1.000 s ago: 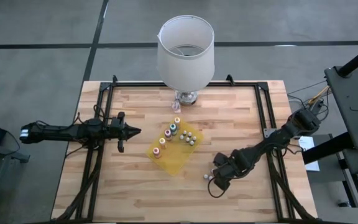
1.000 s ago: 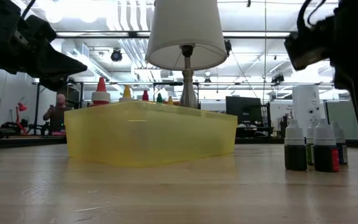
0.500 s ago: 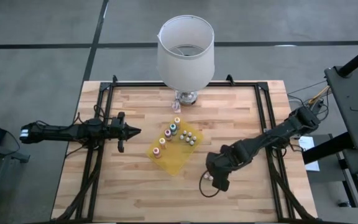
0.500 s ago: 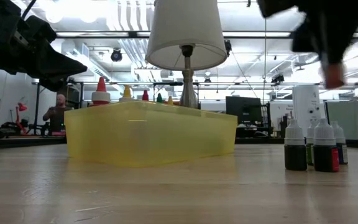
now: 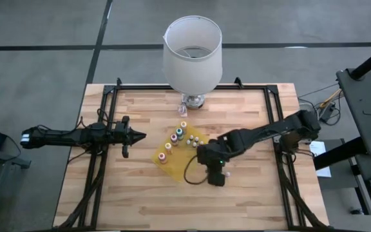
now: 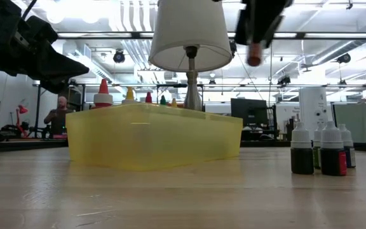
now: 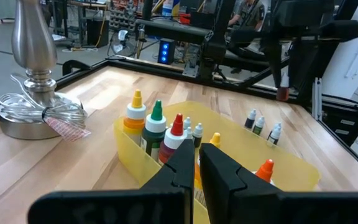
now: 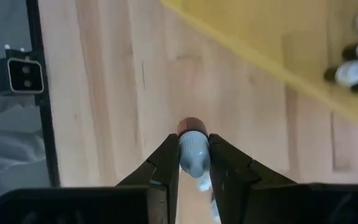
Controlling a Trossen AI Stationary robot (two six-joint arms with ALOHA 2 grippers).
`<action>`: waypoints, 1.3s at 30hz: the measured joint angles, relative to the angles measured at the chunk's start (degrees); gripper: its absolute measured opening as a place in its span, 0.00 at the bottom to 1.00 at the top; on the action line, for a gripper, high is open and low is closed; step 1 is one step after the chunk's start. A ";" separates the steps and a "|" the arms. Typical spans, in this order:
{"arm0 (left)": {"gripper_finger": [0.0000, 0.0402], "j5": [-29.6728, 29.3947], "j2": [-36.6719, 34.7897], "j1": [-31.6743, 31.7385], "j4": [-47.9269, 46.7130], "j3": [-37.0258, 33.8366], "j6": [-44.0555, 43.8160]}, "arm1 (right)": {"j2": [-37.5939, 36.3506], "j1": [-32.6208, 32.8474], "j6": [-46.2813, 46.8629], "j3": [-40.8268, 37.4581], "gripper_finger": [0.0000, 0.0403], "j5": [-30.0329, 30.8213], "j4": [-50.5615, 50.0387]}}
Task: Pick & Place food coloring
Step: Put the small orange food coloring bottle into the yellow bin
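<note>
- Wooden planks make up your table (image 5: 140, 193), with a white-shaded lamp (image 5: 192, 55) at its far edge.
- Your right gripper (image 5: 215, 175) hangs above the table, pointing down, just off the near corner of the yellow tray (image 5: 176, 169).
- Its fingers are clamped on a small dropper bottle (image 8: 193, 149); in the right wrist view you see the pale cap squeezed between them and a reddish body below, over bare wood.
- In the low view that bottle (image 6: 254, 53) hangs in the air, well above the tray's rim.
- Beyond the right gripper, across the tray, the tall bottles (image 5: 174, 139) with coloured caps stand upright in a row inside it.
- Beside that row, nearer the right gripper, you have a cluster of small white-capped bottles (image 5: 195, 142).
- Your left gripper (image 5: 138, 135) waits in the air to the tray's left, well apart from the right one, its fingers pressed together and holding nothing.
</note>
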 joint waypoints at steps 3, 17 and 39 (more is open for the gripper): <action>0.00 0.01 0.00 0.00 -0.06 0.00 0.02 | 2.24 -1.49 -3.52 2.05 0.15 0.00 -0.11; 0.00 0.02 0.00 0.00 -0.26 0.00 0.02 | 14.59 -6.17 -15.41 16.46 0.15 -0.33 -3.01; 0.00 0.02 0.02 0.00 -0.28 0.00 0.01 | 20.65 -10.86 -24.45 22.29 0.15 -0.37 -7.97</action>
